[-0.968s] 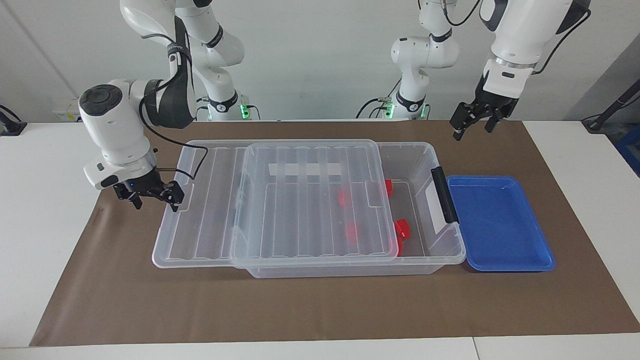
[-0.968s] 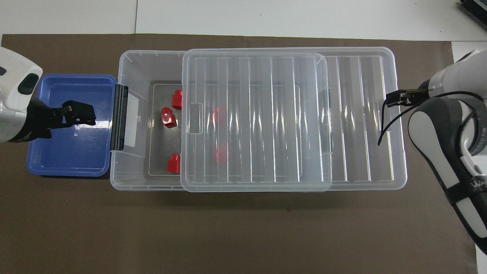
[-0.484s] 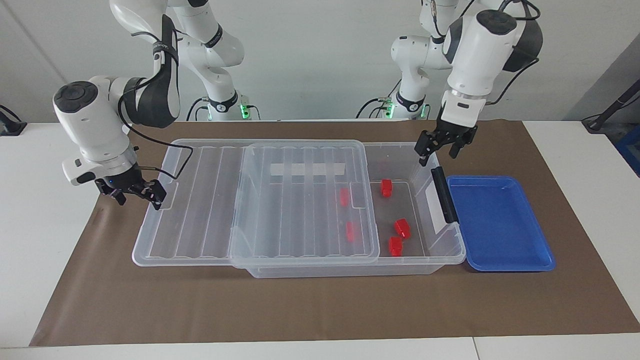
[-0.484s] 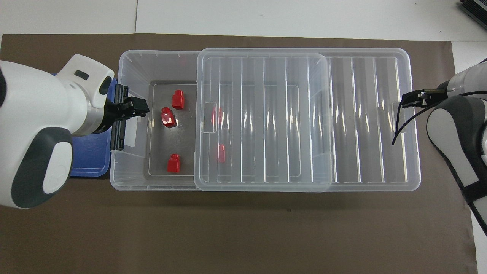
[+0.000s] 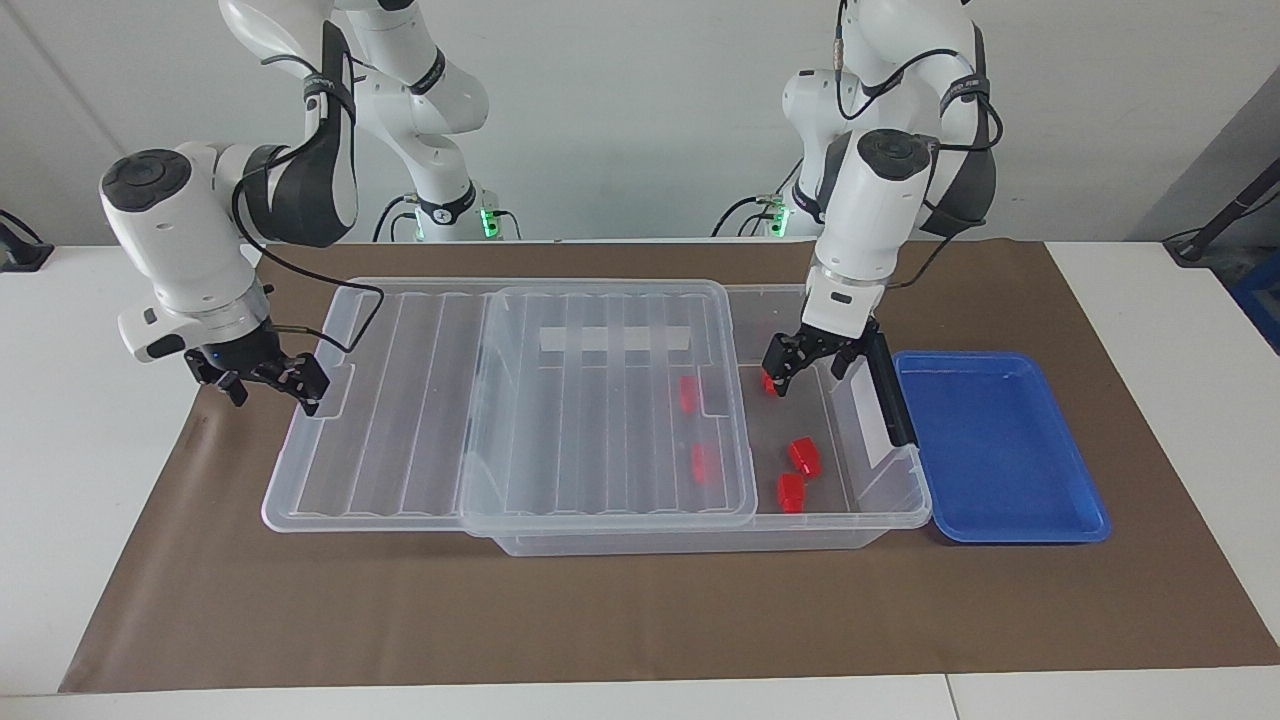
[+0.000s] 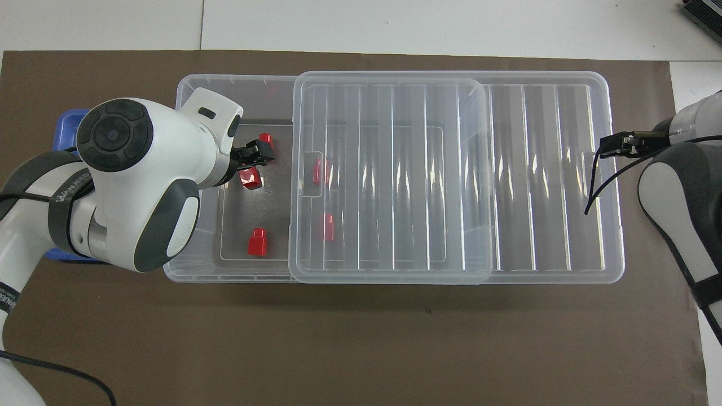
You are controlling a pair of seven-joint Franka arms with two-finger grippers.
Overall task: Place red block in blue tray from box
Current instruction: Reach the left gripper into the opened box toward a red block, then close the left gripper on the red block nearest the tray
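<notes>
- The left hand (image 5: 805,362) hangs inside the uncovered end of the box (image 5: 850,300), its fingers spread and pinching nothing, right above the two loose red blocks that lie farthest the robots.
- The facing view shows the loose block nearest the robots peeking out beside a fingertip; the hand does not touch it.
- These three red blocks (image 5: 803,456) lie loose on the uncovered box floor, and two others (image 5: 688,393) sit under the ribbed lid (image 5: 600,400).
- The right hand (image 5: 265,378) is spread at the lid's end edge, toward the right arm's end of the desk (image 5: 100,450); it grips nothing that I can see.
- My reading of progress: the lid is slid aside enough to reach in, the grasp is not yet made, and the lift and carry are all left.
- The blue tray (image 5: 1000,450) stands empty just beside the box's black handle (image 5: 888,390).
- The facing view shows the whole tray; in the overhead view the left arm covers all but a corner of the tray (image 6: 65,121).
- The overhead view shows the left hand (image 6: 255,155) between two blocks, and the block nearest the robots more fully.
</notes>
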